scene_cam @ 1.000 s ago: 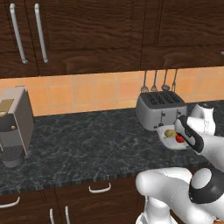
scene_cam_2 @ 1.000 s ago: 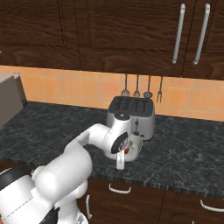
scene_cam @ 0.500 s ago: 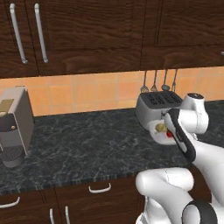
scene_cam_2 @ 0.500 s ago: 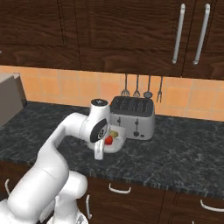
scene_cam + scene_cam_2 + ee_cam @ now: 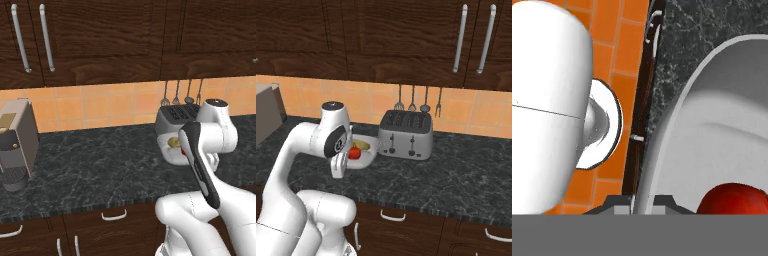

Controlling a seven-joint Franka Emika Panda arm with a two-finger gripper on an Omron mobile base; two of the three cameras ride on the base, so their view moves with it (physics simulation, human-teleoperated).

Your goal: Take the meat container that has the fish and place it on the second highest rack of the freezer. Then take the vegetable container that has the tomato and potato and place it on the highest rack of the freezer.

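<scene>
The gripper (image 5: pixel 643 200) pinches the rim of the white vegetable container (image 5: pixel 367 156) — tomato (image 5: pixel 354 153) and potato (image 5: pixel 362 145) inside — held up beside the toaster (image 5: pixel 406 134).

White vegetable container (image 5: pixel 172 150) before toaster (image 5: pixel 176 117), coffee machine (image 5: pixel 15 145) far left.

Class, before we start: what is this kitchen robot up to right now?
The white arm is holding the vegetable container, a pale shallow dish with a red tomato and a yellowish potato in it, above the dark counter just left of the toaster. In the hand view the claw is shut on the dish's rim, with the tomato close beside it. The dish has not yet reached any freezer rack.
</scene>
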